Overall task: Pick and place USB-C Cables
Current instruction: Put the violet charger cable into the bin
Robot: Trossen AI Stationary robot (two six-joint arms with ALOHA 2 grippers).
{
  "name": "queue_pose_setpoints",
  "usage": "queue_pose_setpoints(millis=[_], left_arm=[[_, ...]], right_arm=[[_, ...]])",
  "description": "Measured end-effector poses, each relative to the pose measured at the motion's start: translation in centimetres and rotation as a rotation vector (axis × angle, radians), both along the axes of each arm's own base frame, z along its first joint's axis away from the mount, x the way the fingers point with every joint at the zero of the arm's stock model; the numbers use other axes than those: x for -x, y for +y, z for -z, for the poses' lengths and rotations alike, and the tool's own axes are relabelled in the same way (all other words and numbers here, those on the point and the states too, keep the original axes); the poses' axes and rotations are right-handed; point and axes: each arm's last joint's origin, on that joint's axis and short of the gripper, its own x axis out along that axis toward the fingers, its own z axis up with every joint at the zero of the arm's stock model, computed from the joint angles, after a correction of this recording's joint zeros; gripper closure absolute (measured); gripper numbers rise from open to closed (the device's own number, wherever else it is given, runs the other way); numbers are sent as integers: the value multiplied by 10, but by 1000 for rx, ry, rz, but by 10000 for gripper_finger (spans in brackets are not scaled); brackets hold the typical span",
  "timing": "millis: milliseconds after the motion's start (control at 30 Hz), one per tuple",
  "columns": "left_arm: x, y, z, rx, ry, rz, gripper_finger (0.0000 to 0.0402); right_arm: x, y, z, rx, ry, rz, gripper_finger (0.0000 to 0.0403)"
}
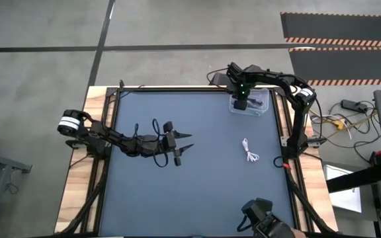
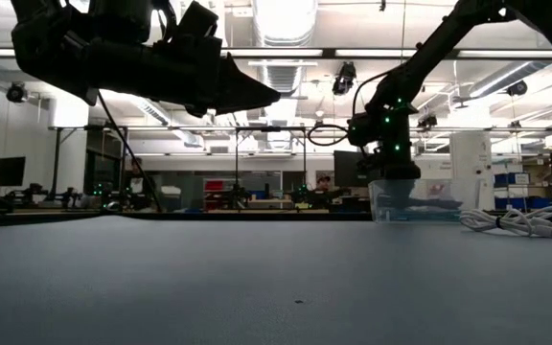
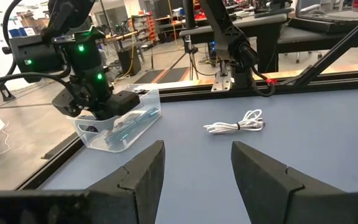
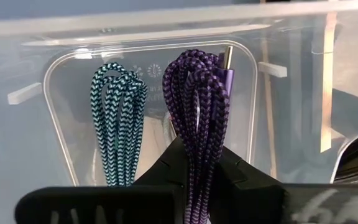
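My right gripper [image 1: 241, 102] hangs over the clear plastic bin [image 1: 263, 108] at the table's far right, shut on the dark purple cable [image 4: 196, 102]. The teal cable [image 4: 118, 118] lies folded on the bin's floor beside it. One white cable [image 1: 250, 152] lies bundled flat on the table, right of centre, seen from the left wrist as the white cable [image 3: 236, 124]. My left gripper [image 1: 189, 141] hovers open above the table's middle, pointing toward the right edge, well short of the white cable. A second white cable does not show plainly. My right gripper pinches the dark purple cable's folded bundle [image 4: 197, 152] between its two fingers, coming from above and pointing down into the bin. The strands run along the fingers and reach out past the tips toward the bin floor. I cannot tell whether the connector end [image 4: 227, 59] touches the floor.
The table is a dark mat inside a black frame [image 1: 177, 89] on a wooden top. The bin stands in the far right corner near the right arm's base [image 1: 295, 142]. Another dark device [image 1: 263, 215] sits at the near edge. Bare mat lies between my left gripper and the white cable.
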Motion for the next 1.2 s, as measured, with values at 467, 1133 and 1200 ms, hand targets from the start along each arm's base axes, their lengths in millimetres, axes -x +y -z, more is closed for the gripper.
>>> queue_pose_setpoints(millis=[467, 1133, 1200], left_arm=[[0, 0, 0, 0, 0, 0, 231], [0, 0, 0, 0, 0, 0, 231], [0, 0, 0, 0, -1, 0, 231]], right_arm=[[0, 0, -1, 4, -8, -4, 352], [10, 12, -39, 49, -31, 99, 305], [13, 16, -54, 71, -58, 135, 305]])
